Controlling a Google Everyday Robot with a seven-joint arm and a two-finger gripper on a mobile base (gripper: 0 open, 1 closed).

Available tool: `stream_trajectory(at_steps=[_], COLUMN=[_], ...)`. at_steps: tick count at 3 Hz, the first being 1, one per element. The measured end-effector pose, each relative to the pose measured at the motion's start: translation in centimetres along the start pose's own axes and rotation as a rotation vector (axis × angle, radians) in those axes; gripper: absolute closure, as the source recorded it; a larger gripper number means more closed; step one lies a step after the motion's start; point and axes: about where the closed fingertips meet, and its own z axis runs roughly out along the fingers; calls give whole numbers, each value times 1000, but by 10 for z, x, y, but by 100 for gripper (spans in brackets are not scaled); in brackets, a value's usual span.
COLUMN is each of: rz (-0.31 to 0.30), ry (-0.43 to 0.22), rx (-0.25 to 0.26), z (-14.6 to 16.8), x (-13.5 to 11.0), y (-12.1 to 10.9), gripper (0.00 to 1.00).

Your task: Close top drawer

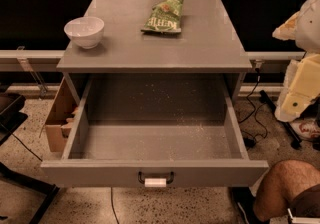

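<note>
1. Grey all over: the cabinet [200, 43] fills the middle of the shot, seen from the front and a bit above, sitting on a speckled floor [165, 208].
2. The top drawer [90, 173] is pulled way out toward the camera. Its flat grey front hangs well forward of the cabinet, and there are pale specks scattered on the drawer floor.
3. The robot's pale white-yellow arm pokes in at the right edge, and the gripper [300, 88] is over there too, beside the cabinet's right side and well apart from the drawer front. Honestly can't tell whether it's open or closed, or whether it has hold of anything.
4. Someone's bare knee [285, 188] is at the bottom right, near the drawer's right corner.
5. A cardboard box [57, 113] sits on the floor just beside the cabinet's left side.
6. A green snack bag [164, 16] lies flat on the cabinet top, toward the back and around the middle.
7. A white bowl [84, 31] stands upright on the top's left side.
8. The dark handle [156, 177] is in the centre of the drawer front, with a white tag [155, 183] wrapped round it.
</note>
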Motion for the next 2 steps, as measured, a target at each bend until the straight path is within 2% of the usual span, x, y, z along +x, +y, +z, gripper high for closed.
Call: stream_trajectory(at_steps=[1,2], rz=[0,21], ry=[0,-9], rx=[0,-29], z=[0,18], x=[0,5], y=[0,19], gripper=[0,0])
